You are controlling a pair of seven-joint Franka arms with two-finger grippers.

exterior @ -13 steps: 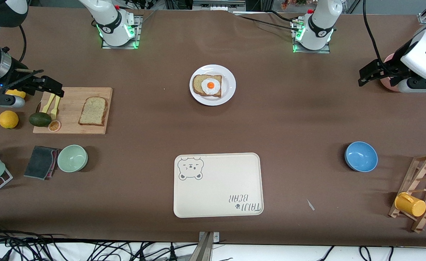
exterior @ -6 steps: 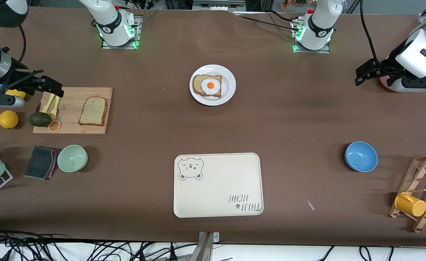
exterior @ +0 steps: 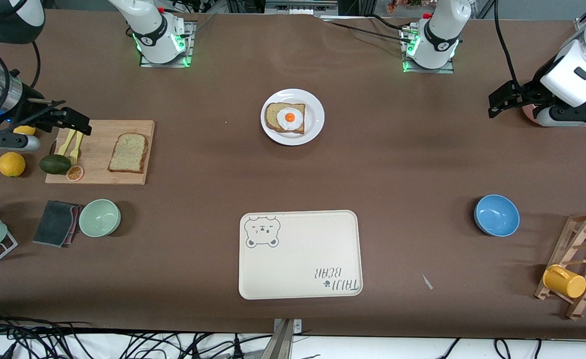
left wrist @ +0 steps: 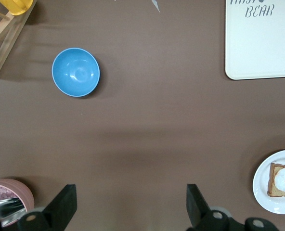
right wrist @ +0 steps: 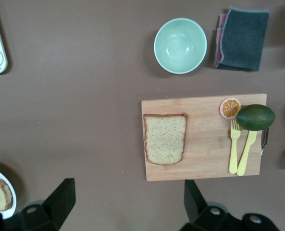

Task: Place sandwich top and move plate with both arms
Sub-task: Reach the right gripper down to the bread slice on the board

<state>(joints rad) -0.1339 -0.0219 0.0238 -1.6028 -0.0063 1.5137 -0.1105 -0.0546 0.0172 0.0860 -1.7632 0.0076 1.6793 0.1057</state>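
Brown table [exterior: 397, 164] with everything laid out on it, so I'll use the wooden cutting board [exterior: 98, 172] at the right arm's end as my reference point. The sandwich top [exterior: 129, 153], a plain tan speckled bread slice with a darker crust, lies flat on that board, on the part toward the middle of the table. Also on the board: a yellow plastic fork and knife [exterior: 71, 142] and a small orange slice [exterior: 75, 173], with a dark green avocado [exterior: 55, 164] right at the board's edge.

The right end effector [exterior: 71, 122] hangs over the board's outer end, above the cutlery, fingers spread wide and holding nothing. The bread slice sits a bit off to the side of it, toward the table's middle, not touched.

The small round white plate [exterior: 314, 130] is well away from the board, toward the table's centre, carrying another bread slice with a fried egg [exterior: 289, 118] on it. A cream rectangular bear-print tray [exterior: 300, 254] is nearer the front camera than the plate.

The left end effector [exterior: 503, 102] is up over the left arm's end of the table, far from the board, also wide open and empty. Its wrist view shows a round blue bowl [left wrist: 76, 72] and a pink container [left wrist: 10, 197] just beside one finger.
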